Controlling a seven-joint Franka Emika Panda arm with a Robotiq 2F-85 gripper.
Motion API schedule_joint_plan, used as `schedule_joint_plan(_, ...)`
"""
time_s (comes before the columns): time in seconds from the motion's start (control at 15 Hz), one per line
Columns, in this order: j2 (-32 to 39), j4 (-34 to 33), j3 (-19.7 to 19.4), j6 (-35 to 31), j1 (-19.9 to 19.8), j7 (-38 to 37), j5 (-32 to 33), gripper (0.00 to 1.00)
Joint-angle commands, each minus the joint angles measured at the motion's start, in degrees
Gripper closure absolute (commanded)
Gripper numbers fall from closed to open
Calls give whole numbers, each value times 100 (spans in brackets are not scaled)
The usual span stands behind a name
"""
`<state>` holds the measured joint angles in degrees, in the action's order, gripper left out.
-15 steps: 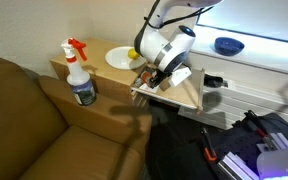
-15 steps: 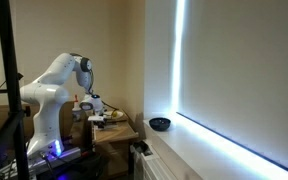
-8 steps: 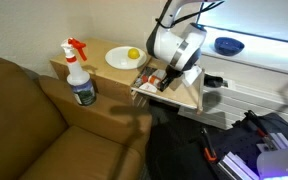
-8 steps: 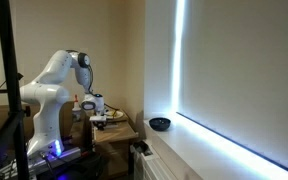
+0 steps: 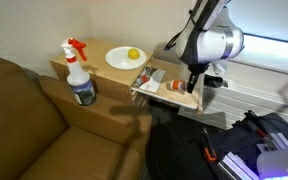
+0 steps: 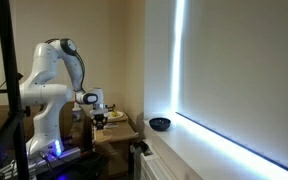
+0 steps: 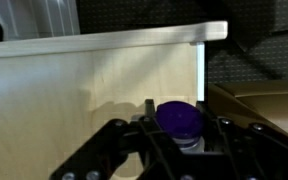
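Note:
In the wrist view my gripper is shut on a small bottle with a purple cap, held between its dark fingers above a pale wooden tray and near the tray's edge. In an exterior view the gripper hangs over the right end of that tray, with the small red-and-white bottle held in its fingers. A white plate with a yellow lemon stands further left. The arm is small and distant in an exterior view, its gripper low over the side table.
A spray bottle with a red trigger stands on the armrest of the brown sofa. A dark bowl rests on the window sill. Black bags and gear lie on the floor below the tray.
The arm has swung right across the tray, away from the plate. The grip on the bottle is unchanged.

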<state>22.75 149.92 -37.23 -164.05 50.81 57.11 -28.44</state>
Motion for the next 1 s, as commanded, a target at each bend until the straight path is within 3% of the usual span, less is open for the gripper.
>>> schedule_joint_plan(0.0, -511, 225, -1585, 190, 1284, -1019, 1595, 81)
schedule_joint_plan(0.07, -528, 136, -348, -59, -55, -1460, 2145, 56)
schedule_joint_plan(0.13, -314, 96, -1285, 98, 1037, -871, 1325, 56)
schedule_joint_plan(0.27, -400, 125, -1500, 120, 1220, -934, 1445, 56)
schedule_joint_plan(0.33, -401, 137, -1502, 121, 1229, -934, 1445, 81)
schedule_joint_plan(0.47, 90, -214, -1579, 681, 1327, -1202, 1547, 81)
schedule_joint_plan(0.67, 785, -869, -1880, 1554, 1970, -2084, 2009, 81)
schedule_joint_plan(0.87, 1388, -1612, -1739, 2557, 2187, -2684, 2252, 81)
schedule_joint_plan(0.93, 1140, -1856, -1125, 2789, 1541, -3414, 3249, 81)
